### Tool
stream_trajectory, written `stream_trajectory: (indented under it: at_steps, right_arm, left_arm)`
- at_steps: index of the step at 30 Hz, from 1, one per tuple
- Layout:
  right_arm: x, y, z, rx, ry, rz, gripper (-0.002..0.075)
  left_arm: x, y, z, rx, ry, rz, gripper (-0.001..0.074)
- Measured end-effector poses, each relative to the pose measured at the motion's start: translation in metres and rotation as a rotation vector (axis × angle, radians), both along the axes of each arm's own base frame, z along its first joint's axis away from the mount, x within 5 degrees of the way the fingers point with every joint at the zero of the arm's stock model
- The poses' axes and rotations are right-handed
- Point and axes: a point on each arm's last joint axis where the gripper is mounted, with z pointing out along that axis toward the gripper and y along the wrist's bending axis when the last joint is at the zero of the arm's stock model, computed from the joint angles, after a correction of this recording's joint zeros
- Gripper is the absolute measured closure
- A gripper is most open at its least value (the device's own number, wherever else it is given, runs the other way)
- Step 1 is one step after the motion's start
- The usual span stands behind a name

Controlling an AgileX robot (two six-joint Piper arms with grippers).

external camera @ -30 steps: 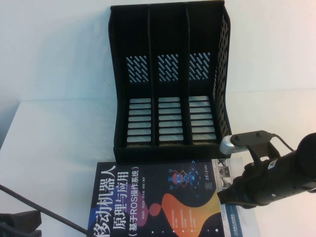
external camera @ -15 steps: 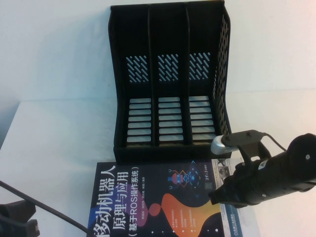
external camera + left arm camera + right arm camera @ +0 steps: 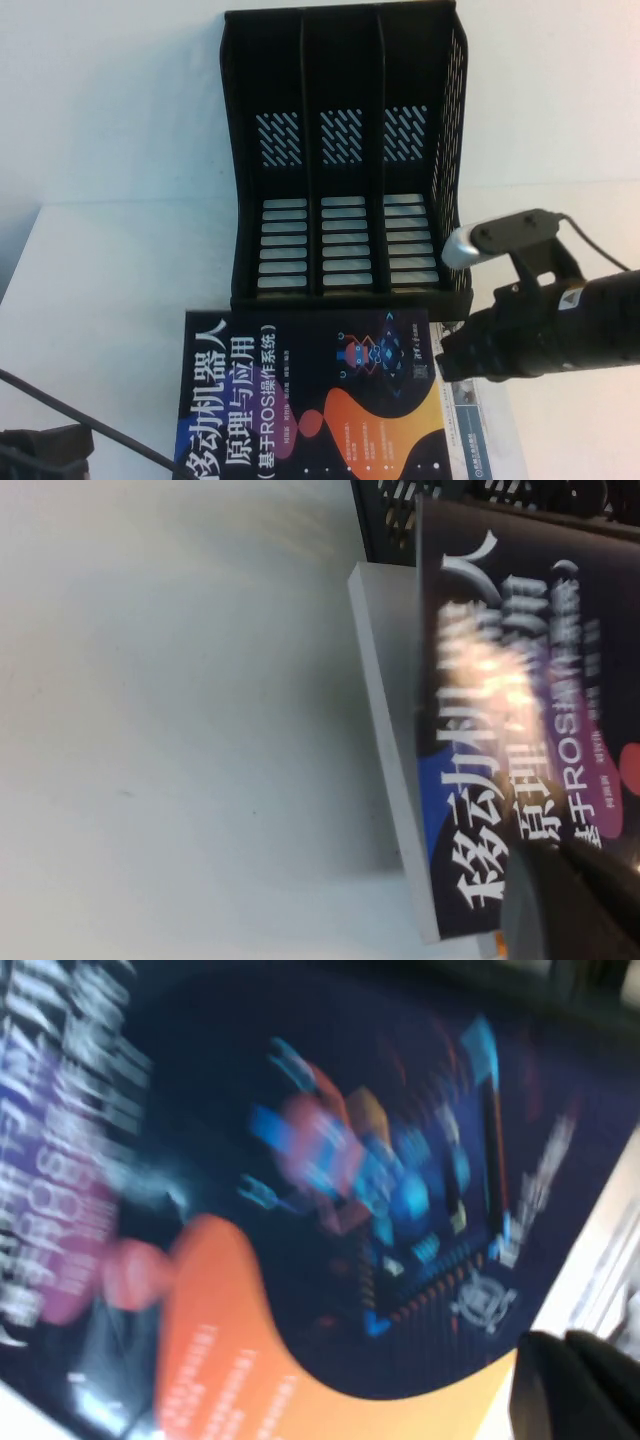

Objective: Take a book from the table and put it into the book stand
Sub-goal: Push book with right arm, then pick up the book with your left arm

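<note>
Since a second ago the book (image 3: 310,400) has lifted a bit, and the right gripper (image 3: 450,362) rose at its right edge; can't tell if it's clamped. Book's raised a bit off the book under it, long axis running left to right, far edge just in front of the rack. All three slots empty, so nearly everything's left. Left gripper (image 3: 40,455) sits shut, low at the near left corner.
</note>
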Motion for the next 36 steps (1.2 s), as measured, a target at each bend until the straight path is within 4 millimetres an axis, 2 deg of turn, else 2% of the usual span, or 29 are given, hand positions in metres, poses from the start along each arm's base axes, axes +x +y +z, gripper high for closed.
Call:
stream_trajectory:
  at_steps: [4, 7, 9, 15, 17, 20, 24, 31, 36]
  right_arm:
    - [-0.012, -0.008, 0.033, 0.017, -0.109, 0.034, 0.0728]
    - [-0.021, -0.019, 0.051, 0.013, -0.155, 0.039, 0.0728]
    - [-0.024, -0.028, 0.058, -0.011, -0.164, 0.025, 0.0728]
    - [-0.033, -0.058, 0.069, -0.093, -0.131, -0.065, 0.0728]
    - [-0.037, -0.066, 0.073, -0.119, -0.127, -0.098, 0.0728]
    - [-0.042, -0.075, 0.079, -0.150, -0.133, -0.132, 0.0728]
    - [-0.052, -0.082, 0.085, -0.161, -0.122, -0.160, 0.0728]
    - [-0.073, -0.096, 0.092, -0.178, -0.126, -0.213, 0.0728]
    - [-0.091, -0.110, 0.088, -0.197, -0.133, -0.280, 0.0728]
  left_arm:
    - [0.005, -0.001, -0.005, -0.007, 0.050, -0.002, 0.0727]
    - [0.014, -0.003, -0.010, -0.013, 0.111, -0.020, 0.0669]
    - [0.022, -0.004, -0.011, -0.017, 0.148, -0.031, 0.0607]
    - [0.058, -0.009, -0.014, -0.052, 0.280, -0.047, 0.0349]
    - [0.071, -0.012, -0.017, -0.062, 0.341, -0.083, 0.0295]
    - [0.089, -0.016, -0.024, -0.094, 0.402, -0.117, 0.0267]
    - [0.103, -0.019, -0.034, -0.126, 0.441, -0.134, 0.0258]
    - [0.108, -0.018, -0.038, -0.155, 0.454, -0.133, 0.0257]
    - [0.112, -0.001, -0.030, -0.291, 0.420, -0.100, 0.0257]
